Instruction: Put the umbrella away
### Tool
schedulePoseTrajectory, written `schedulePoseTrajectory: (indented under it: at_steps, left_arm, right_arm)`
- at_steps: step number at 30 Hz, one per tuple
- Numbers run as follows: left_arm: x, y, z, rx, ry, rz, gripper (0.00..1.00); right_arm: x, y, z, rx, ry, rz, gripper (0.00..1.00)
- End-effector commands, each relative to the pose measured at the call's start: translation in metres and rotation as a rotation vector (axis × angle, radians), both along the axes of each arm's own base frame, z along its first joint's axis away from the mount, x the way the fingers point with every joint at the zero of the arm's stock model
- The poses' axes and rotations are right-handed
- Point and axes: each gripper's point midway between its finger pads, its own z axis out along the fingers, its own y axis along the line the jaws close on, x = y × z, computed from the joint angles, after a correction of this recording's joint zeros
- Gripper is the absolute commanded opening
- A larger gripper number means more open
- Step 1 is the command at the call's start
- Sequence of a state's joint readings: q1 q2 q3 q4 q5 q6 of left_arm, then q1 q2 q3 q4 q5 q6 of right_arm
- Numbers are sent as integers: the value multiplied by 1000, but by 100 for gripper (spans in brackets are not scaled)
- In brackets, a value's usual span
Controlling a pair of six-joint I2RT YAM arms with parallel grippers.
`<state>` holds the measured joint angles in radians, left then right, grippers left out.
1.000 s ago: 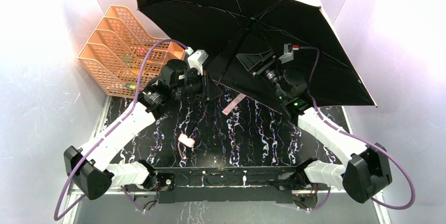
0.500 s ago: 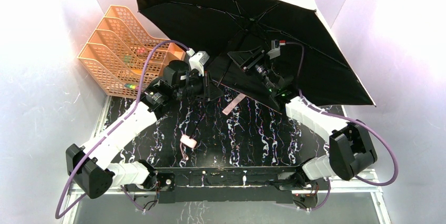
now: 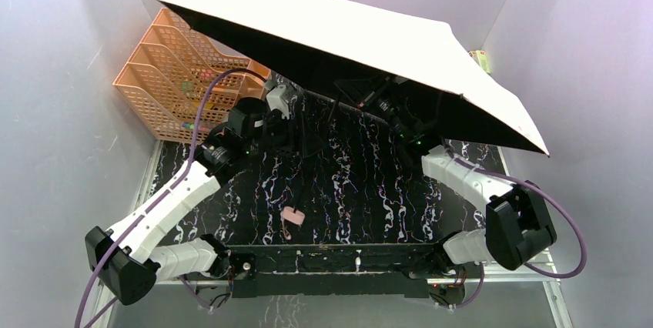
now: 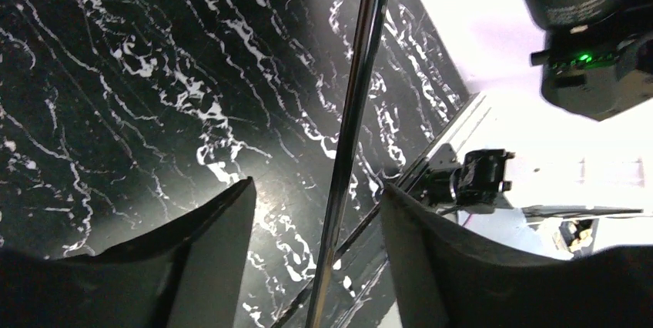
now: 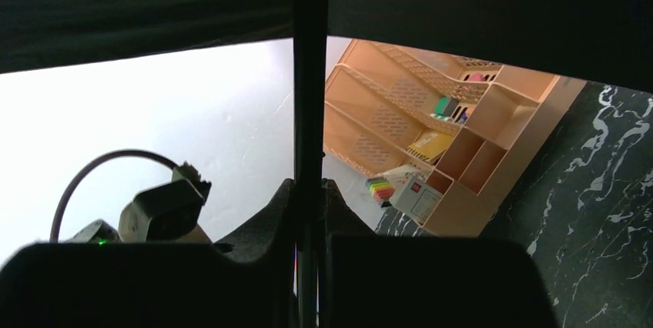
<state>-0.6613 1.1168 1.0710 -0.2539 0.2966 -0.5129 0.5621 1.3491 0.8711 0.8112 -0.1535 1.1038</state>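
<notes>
The umbrella (image 3: 346, 31) is open and tipped over the back of the table, pale side up and black underside facing down. Its small pale handle (image 3: 293, 215) hangs low near the table's front edge. In the left wrist view the silver shaft (image 4: 350, 112) runs between my left gripper's (image 4: 317, 187) open fingers with a gap on both sides. My left gripper (image 3: 299, 132) sits under the canopy's front edge. My right gripper (image 5: 308, 191) is shut on the black upper shaft (image 5: 309, 74), just below the black canopy (image 5: 462, 12); from above it is mostly shadowed.
An orange mesh organiser rack (image 3: 165, 74) holding small items stands at the back left, also seen from the right wrist as the rack (image 5: 431, 128). The black marbled table (image 3: 346, 182) is enclosed by pale walls. A small box (image 3: 479, 58) sits at the back right corner.
The canopy has swung over so its pale side faces up. The handle has moved a little to the right. My left gripper opened off the shaft; my right gripper closed on it.
</notes>
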Motion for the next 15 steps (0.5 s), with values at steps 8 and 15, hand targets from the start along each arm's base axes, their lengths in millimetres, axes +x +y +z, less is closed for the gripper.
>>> schedulePoseTrajectory:
  at_steps: [8, 15]
  left_arm:
    - [-7, -31, 96, -239, -147, -149, 70]
    - [-2, -45, 127, -344, -210, -191, 55]
  right_arm:
    - [-85, 1, 85, 138, -282, 315, 0]
    - [-115, 0, 109, 231, -357, 476, 0]
